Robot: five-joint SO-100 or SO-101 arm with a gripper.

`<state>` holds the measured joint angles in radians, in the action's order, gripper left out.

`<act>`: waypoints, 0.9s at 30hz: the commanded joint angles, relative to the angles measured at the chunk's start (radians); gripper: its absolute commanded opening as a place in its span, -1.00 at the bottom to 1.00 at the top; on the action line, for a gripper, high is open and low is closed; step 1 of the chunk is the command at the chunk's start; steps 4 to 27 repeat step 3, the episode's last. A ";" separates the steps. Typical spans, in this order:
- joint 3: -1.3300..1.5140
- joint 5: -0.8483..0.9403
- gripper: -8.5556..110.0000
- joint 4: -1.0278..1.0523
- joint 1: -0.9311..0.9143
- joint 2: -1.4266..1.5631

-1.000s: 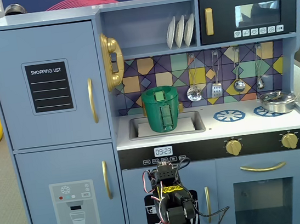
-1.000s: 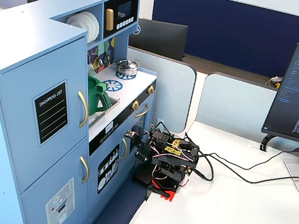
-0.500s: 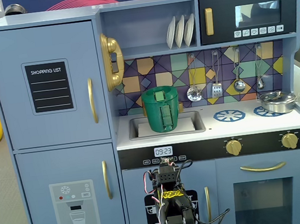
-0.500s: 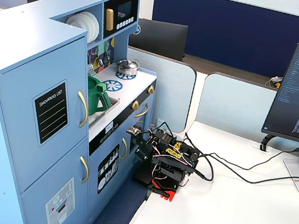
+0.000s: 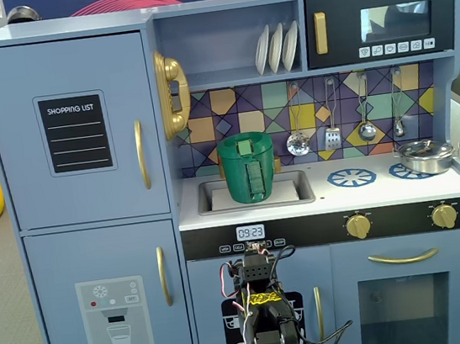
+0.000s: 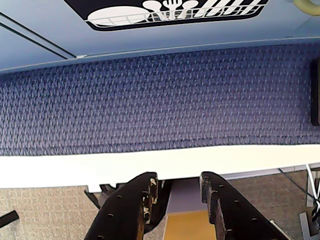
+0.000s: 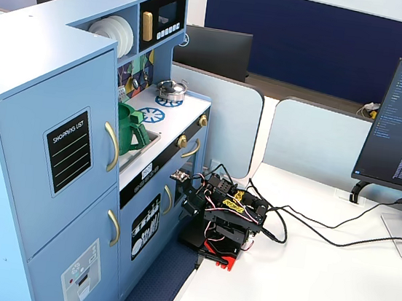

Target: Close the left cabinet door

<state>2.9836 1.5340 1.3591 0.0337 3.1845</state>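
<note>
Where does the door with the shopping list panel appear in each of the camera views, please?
A fixed view: the left cabinet door fills the upper left, shut, facing the camera.
Another fixed view: the same door stands at left, seen at an angle.
Wrist view: not in it.
Shared landmark: the green pitcher in the sink shows in both fixed views.

light: bright, even indoor | shadows: soft | glare: faint, microwave window (image 5: pixel 395 21) | focus: sharp, all views

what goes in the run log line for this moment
left cabinet door: shut | arm: folded low by dishwasher door | gripper: jaws open, empty
</note>
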 commanded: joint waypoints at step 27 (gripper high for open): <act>0.014 -0.025 -0.82 0.173 -0.018 -0.006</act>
